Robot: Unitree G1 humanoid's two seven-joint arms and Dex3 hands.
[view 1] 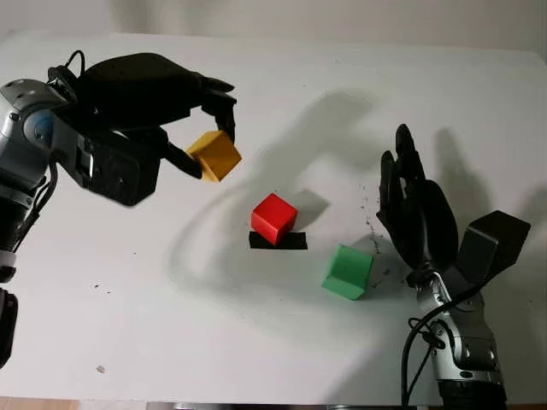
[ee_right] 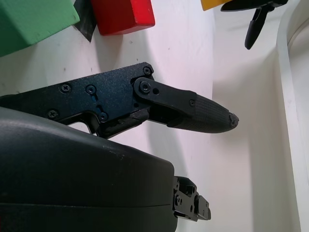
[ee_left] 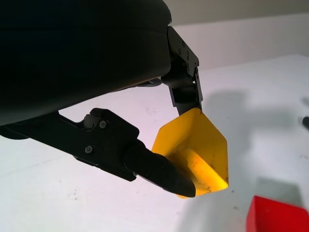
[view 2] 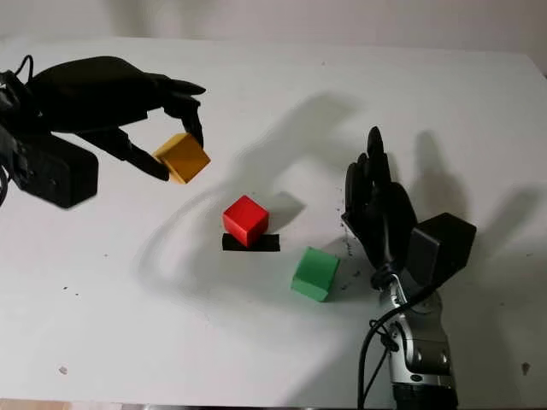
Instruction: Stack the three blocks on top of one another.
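My left hand [view 1: 208, 137] is shut on a yellow block [view 1: 214, 155], holding it tilted in the air up and to the left of the red block. The wrist view shows the yellow block [ee_left: 195, 150] pinched between black fingers [ee_left: 159, 171]. The red block [view 1: 274, 218] stands on a black strip [view 1: 278, 241] near the table's middle. A green block [view 1: 348, 272] sits on the table to the red one's lower right. My right hand [view 1: 410, 209] is open, just right of the green block, holding nothing.
The white table [view 1: 214, 325] stretches all around the blocks. Small dark specks [view 1: 373, 224] lie between the green block and my right hand. The table's far edge [view 1: 342, 43] runs along the top.
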